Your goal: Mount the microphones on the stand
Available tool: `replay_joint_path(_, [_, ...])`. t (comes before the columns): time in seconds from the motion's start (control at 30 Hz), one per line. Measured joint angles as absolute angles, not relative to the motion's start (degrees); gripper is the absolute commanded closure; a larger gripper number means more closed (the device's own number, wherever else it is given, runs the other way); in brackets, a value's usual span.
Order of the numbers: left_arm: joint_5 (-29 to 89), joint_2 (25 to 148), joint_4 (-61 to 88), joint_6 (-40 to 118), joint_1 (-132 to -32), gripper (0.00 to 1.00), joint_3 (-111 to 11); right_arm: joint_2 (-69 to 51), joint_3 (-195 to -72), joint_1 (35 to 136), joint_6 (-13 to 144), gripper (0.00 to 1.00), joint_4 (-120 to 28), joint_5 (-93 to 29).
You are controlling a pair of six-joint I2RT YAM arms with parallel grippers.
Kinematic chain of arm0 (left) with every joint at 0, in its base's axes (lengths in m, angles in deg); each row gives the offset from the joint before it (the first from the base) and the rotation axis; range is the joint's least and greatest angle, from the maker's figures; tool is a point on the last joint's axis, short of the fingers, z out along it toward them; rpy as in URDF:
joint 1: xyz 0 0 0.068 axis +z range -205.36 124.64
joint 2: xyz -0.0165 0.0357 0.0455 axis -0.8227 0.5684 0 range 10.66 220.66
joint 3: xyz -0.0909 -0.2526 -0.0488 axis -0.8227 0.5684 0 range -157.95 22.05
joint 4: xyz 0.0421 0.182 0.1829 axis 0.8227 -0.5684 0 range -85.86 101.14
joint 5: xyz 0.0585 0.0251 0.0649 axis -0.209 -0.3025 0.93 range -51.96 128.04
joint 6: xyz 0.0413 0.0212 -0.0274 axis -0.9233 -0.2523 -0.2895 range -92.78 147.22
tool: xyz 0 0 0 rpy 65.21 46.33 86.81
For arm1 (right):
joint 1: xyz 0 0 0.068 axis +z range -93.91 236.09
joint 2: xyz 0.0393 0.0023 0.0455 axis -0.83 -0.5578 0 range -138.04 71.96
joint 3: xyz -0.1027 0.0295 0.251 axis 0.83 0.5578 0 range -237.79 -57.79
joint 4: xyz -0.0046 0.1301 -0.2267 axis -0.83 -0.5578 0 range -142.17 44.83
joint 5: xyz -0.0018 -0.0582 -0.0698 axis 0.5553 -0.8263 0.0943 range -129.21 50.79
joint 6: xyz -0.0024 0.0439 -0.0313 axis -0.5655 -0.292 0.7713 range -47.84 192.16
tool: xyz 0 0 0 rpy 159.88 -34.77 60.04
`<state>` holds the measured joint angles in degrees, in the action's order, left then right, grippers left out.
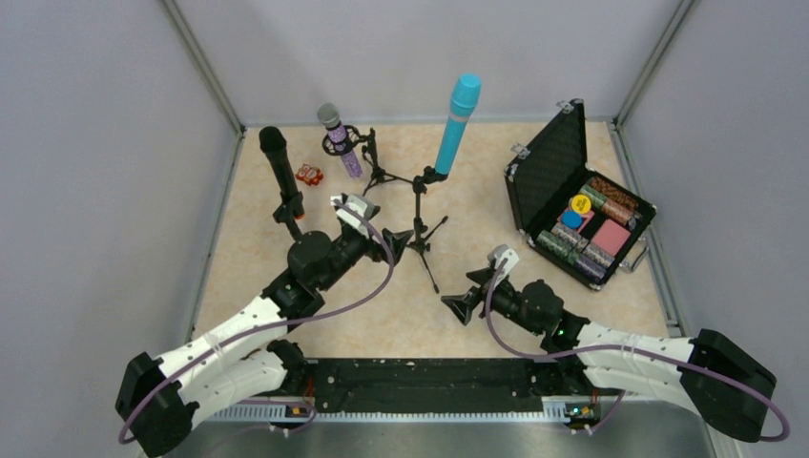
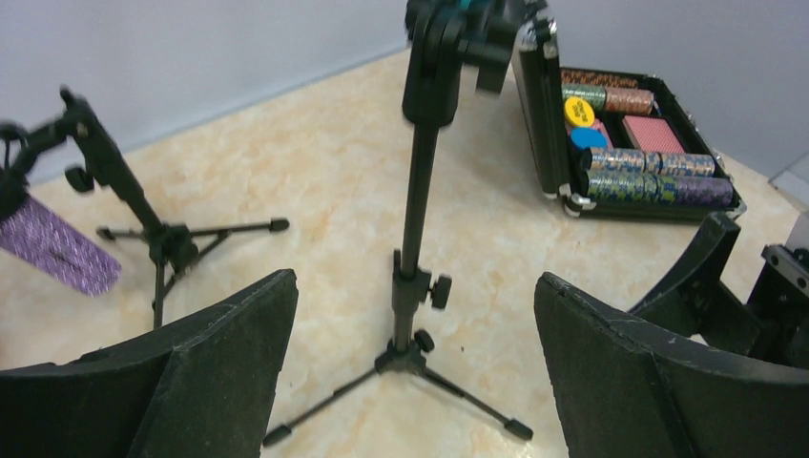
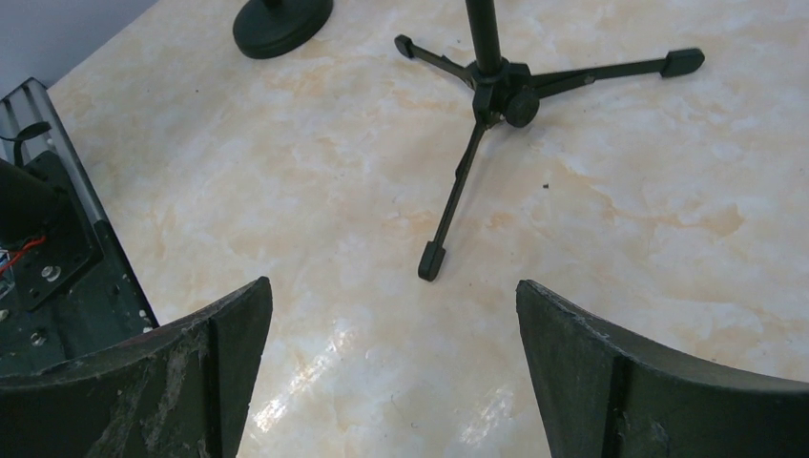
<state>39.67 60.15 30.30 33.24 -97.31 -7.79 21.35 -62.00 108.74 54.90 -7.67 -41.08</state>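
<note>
all three microphones sit in stands on the desk (image 1: 410,324). the turquoise microphone (image 1: 459,122) leans a little, head up, clipped at its lower end atop the tall tripod stand (image 1: 418,221) in the middle of the desk. the purple microphone (image 1: 342,143), silver mesh head up, runs through a ring mount on the small tripod stand (image 1: 379,174), which is left of the tall one and nearer the back wall. the black microphone (image 1: 279,164) stands near upright at the left, held low by a clip with its orange end below. the left arm hides whatever carries it in the top view, and a round base (image 3: 283,24) shows at the upper edge of the right wrist view

the left gripper (image 1: 389,237) hangs just left of the tall tripod stand, its jaws spread wide and holding nothing. in its wrist view the stand's pole rises in the gap between the two fingers (image 2: 219,382), apart from both. the right gripper (image 1: 466,294) sits low over the desk, in front and to the right of that stand's feet, jaws spread and empty as well, with one tripod leg pointing toward the gap in its wrist view

an open black case (image 1: 549,167) with rows of chips and a deck of cards lies at the right, and a small red thing (image 1: 308,174) lies on the desk between the black and purple microphones
</note>
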Motion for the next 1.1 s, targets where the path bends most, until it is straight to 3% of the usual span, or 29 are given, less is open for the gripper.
replay_joint_path(0.5, [50.3,53.9,10.2,49.4,-97.3,0.01,-0.8,17.9,-68.0,100.8,49.8,0.03,-19.4,-40.2])
replay_joint_path(0.83, [72.2,53.4,-3.4,59.8,-97.3,0.01,-0.8,23.0,-73.6,95.9,48.7,0.04,-32.7,-44.5])
replay_joint_path(1.1, [85.8,52.9,-1.9,61.6,-96.5,0.01,-0.3,26.9,-79.3,85.8,52.5,0.04,-41.4,-48.1])
